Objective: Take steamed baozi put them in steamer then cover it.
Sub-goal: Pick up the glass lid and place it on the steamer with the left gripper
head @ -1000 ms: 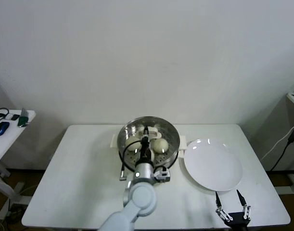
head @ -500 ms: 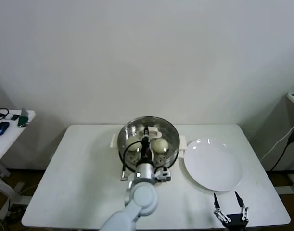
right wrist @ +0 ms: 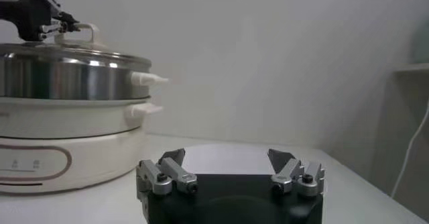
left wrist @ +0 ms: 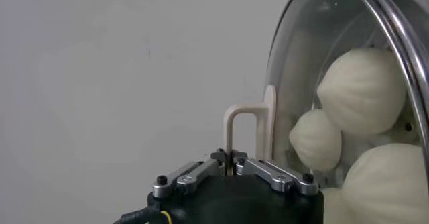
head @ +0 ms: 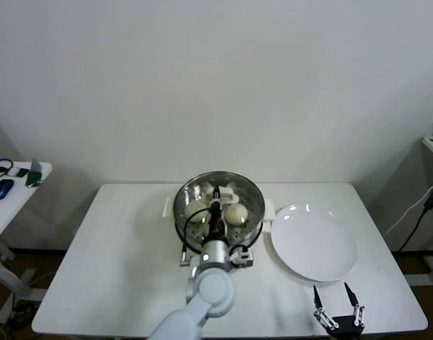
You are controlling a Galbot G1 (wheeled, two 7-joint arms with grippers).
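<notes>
Holding the cover (head: 217, 200) by its handle (left wrist: 242, 130), my left tool (left wrist: 234, 166) is clamped tight on that cream loop over the steamer (head: 217, 207). From the right wrist camera the cover sits level on the steel basket, rim on rim as far as I can tell. The steamer stands at the far edge of the surface (head: 117, 262), about midway along it. Through the glass I count at least three baozi (left wrist: 360, 90) inside, packed close together. A white plate (head: 314, 242) lies just beside the steamer, toward the right edge. My right tool (head: 336, 316) hangs at the near edge by the right corner, fingers spread wide, holding nothing.
</notes>
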